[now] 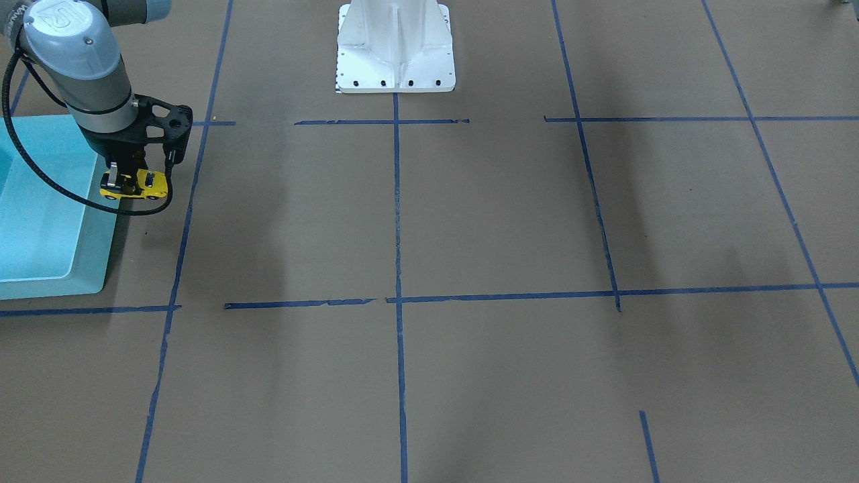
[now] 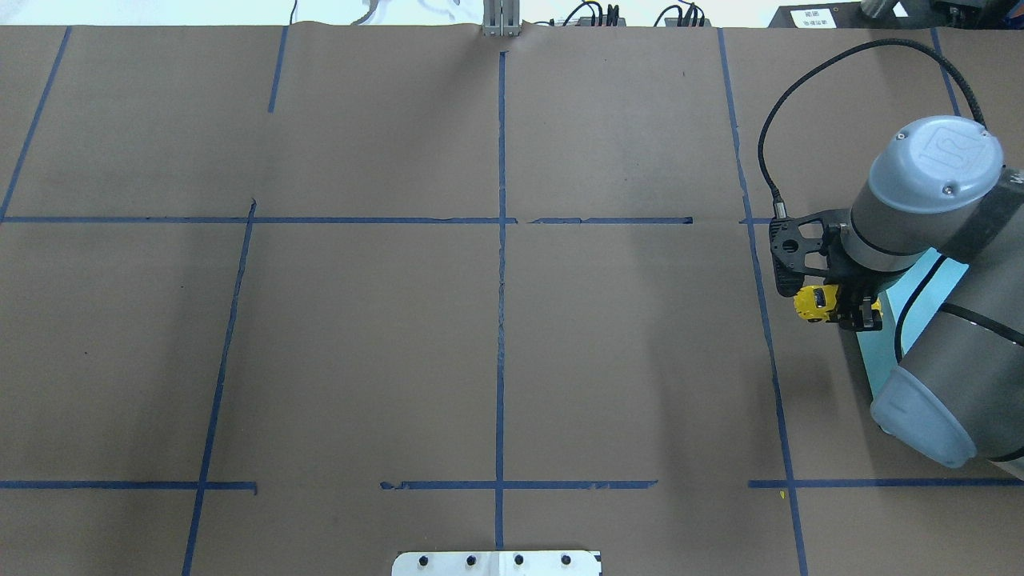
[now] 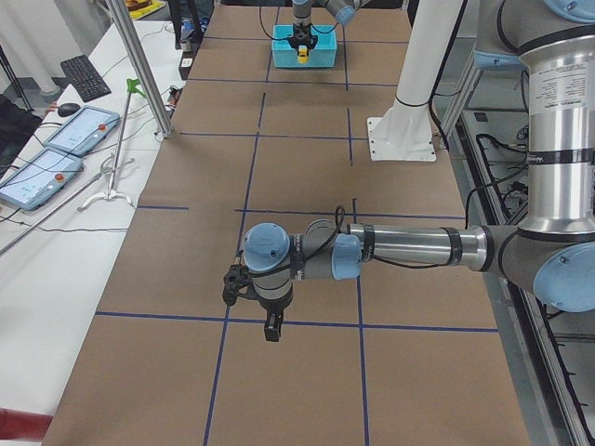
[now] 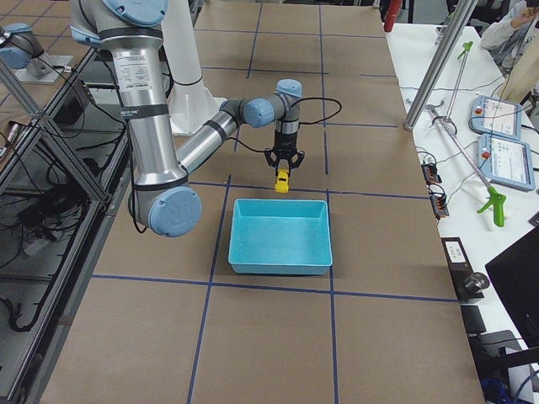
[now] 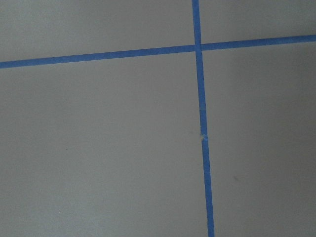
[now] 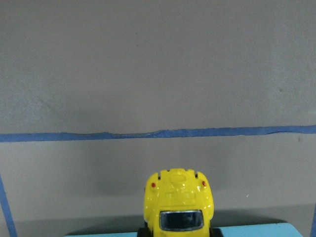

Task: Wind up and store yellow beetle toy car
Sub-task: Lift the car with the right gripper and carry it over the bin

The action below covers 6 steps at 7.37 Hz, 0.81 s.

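Note:
My right gripper [image 1: 125,176] is shut on the yellow beetle toy car [image 1: 135,186] and holds it above the table, right at the edge of a light blue bin [image 1: 94,268]. The overhead view shows the car [image 2: 814,304] sticking out from the right gripper [image 2: 853,310] beside the bin [image 2: 908,300]. In the right wrist view the car [image 6: 178,205] points away from the bin's rim [image 6: 256,231]. My left gripper [image 3: 271,327] hangs over bare brown table far from the car, and I cannot tell whether it is open or shut.
The white robot base [image 1: 396,50] stands at the table's middle edge. Blue tape lines [image 1: 398,268] form a grid on the brown surface. A side table with tablets [image 3: 79,130] and poles runs along the operators' side.

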Motion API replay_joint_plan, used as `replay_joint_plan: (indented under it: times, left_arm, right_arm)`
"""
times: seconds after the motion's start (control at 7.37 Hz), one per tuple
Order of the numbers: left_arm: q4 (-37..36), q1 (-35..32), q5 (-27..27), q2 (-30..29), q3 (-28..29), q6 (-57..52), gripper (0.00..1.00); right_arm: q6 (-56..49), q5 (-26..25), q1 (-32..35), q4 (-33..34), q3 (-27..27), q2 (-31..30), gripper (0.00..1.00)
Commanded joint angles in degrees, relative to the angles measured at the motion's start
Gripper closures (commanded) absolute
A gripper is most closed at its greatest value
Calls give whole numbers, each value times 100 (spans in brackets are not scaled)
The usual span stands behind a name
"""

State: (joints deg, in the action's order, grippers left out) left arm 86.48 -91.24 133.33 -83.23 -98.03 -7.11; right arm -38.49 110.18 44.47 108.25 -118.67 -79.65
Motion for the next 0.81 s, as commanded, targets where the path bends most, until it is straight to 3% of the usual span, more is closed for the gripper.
replay_joint_plan:
  times: [0.0,0.41,0.68]
  left_arm:
    - [0,1,0,-26,4,-1,0]
    - [0,18,-9,-44,12,-1,0]
    - [-9,18,-9,-227,187,-1,0]
  right_arm:
    - [-45,3,167,47,-191,-120,92]
    - [-525,12,517,546,-578,-235,92]
    - [-974,161,851,513,-578,-515,92]
